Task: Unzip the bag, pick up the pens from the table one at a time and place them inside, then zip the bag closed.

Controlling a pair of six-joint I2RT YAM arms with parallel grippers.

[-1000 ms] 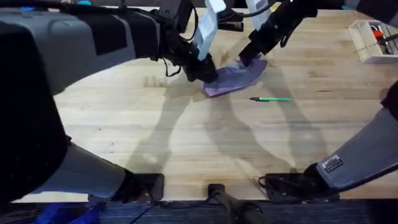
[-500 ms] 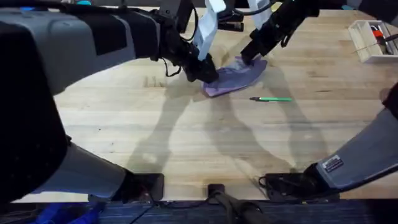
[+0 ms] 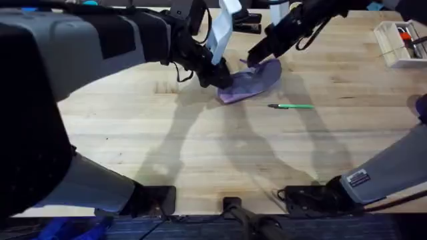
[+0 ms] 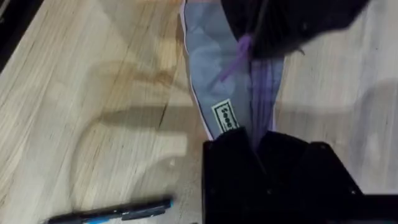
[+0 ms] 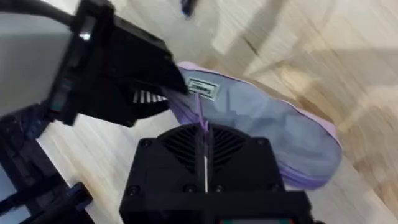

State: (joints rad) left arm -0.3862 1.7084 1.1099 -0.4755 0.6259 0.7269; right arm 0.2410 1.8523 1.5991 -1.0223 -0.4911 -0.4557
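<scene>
We see the bag [image 3: 250,81] lying on the table [image 3: 200,153] toward the far side, with both arms working on it. The left gripper [image 3: 218,75] is clamped onto the bag's near-left end, fabric pinched between its black fingers. The right gripper [image 3: 257,59] is closed on the purple zipper pull [image 5: 201,112] at the far edge. The green pen [image 3: 291,106] lies just beside the bag.

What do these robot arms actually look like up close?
Both arms are mostly black with chunky housings and loose black cables. The left arm has a white link near its gripper. The right arm bears a small white label, and its gripper has a vented black body.
</scene>
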